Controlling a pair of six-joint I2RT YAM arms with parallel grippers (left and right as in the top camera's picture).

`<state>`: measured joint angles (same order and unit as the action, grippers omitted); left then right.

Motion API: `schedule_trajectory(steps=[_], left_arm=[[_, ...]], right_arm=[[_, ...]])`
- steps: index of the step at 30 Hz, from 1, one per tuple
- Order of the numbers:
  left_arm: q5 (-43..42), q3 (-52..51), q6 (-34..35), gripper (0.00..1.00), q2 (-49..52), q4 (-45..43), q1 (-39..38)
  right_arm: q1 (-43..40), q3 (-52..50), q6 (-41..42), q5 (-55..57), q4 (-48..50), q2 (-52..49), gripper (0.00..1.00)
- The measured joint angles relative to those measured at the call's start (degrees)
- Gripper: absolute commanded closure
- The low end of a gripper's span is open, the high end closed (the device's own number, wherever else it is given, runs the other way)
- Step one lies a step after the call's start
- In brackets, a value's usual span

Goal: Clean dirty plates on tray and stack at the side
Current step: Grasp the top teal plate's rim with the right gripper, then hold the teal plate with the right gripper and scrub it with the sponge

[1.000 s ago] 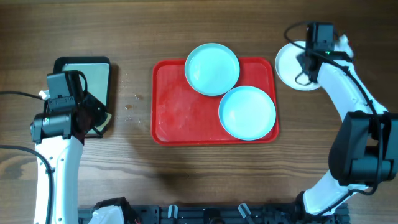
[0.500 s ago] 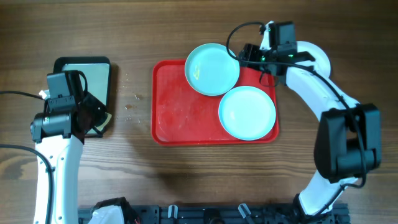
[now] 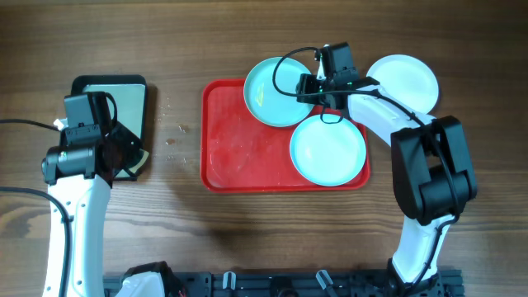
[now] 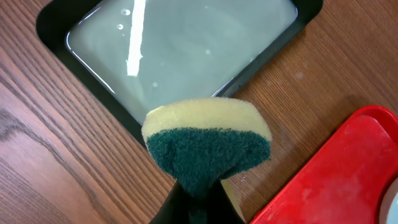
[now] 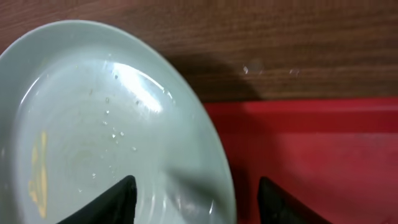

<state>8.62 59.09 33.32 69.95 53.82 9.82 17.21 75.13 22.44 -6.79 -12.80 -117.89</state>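
"While two pale blue plates lie on the red tray (image 3: 247,148), which of them is the right arm after?" the desk asks.

"It is after the far plate (image 3: 276,91)," the photographer replies. "That plate hangs over the tray's back rim and carries a yellow smear (image 5: 38,174). The near plate (image 3: 327,150) fills the tray's front right corner. The two edges meet or nearly meet, and the overhead view does not settle which. The white plate (image 3: 402,82) lies on the table (image 3: 247,239) just right of the tray."

"What has changed in the last second?"

"The right gripper (image 5: 194,182) was over the white plate and has swung left, leaving that plate uncovered and alone. Its jaws now stand parted across the far plate's right rim. One finger is over the plate's hollow and the other is over the tray. They have closed on nothing."

"And what does that mean for the job?"

"One plate looks finished and set aside, so the stack is one high. The smeared plate appears to be next, and the grasp is not yet made."

"And the left arm?"

"The left gripper (image 4: 196,202) has not moved. It is clamped on a yellow-and-green sponge (image 4: 208,146) over a corner of the black pan (image 3: 107,79) of water, well left of the tray."
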Motion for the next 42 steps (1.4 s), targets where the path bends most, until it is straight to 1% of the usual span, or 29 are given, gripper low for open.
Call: schedule_trajectory(steps=[1, 3, 4, 10, 13, 16, 18, 19, 20, 24, 27, 31, 36, 42], left_arm=[[0.0, 0.0, 0.0, 0.96, 0.0, 0.0, 0.0], [0.0, 0.0, 0.0, 0.96, 0.0, 0.0, 0.0], [-0.2, 0.0, 0.0, 0.96, 0.0, 0.0, 0.0], [-1.4, 0.0, 0.0, 0.96, 0.0, 0.0, 0.0], [-2.6, 0.0, 0.0, 0.96, 0.0, 0.0, 0.0], [-3.9, 0.0, 0.0, 0.96, 0.0, -0.2, 0.0], [-4.3, 0.0, 0.0, 0.96, 0.0, -0.2, 0.0], [-4.3, 0.0, 0.0, 0.96, 0.0, -0.2, 0.0], [-4.3, 0.0, 0.0, 0.96, 0.0, -0.2, 0.0], [-6.2, 0.0, -0.4, 0.96, 0.0, -0.5, 0.0], [-11.7, 0.0, -4.1, 0.96, 0.0, -2.4, -0.3], [-17.7, 0.0, -7.3, 0.96, 0.0, -3.9, -4.0], [-19.9, 0.0, -7.9, 0.96, 0.4, -5.3, -9.7], [-20.5, 0.0, -6.0, 0.96, 5.4, -9.7, -16.0]], right_arm=[[0.0, 0.0, -0.7, 0.5, 0.3, 0.0, 0.59], [0.0, 0.0, -1.4, 0.9, 0.8, 0.0, 0.81], [0.0, 0.0, -1.6, 1.1, 1.1, 0.0, 0.85], [0.1, 0.0, -2.2, 1.5, 1.2, 0.0, 0.86], [0.5, 0.0, -2.2, 1.5, 1.1, 0.0, 0.81], [1.4, 0.0, -2.2, 1.7, 1.1, 0.0, 0.81], [2.3, 0.0, -2.2, 1.7, 1.1, -0.4, 0.84], [2.5, 0.0, -2.2, 1.7, 1.1, -0.7, 0.88], [2.6, 0.0, -2.3, 1.7, 1.2, -1.0, 0.96], [2.6, 0.2, -2.5, 1.3, 2.4, -1.5, 0.96], [2.7, 0.2, -3.3, -1.0, 2.3, -1.5, 0.96], [4.1, 0.2, -5.5, -4.9, -0.3, -1.5, 0.96], [6.8, 0.2, -7.9, -6.8, -4.2, -1.5, 0.96], [7.8, 0.7, -8.4, -7.9, -6.7, -1.5, 0.96]])
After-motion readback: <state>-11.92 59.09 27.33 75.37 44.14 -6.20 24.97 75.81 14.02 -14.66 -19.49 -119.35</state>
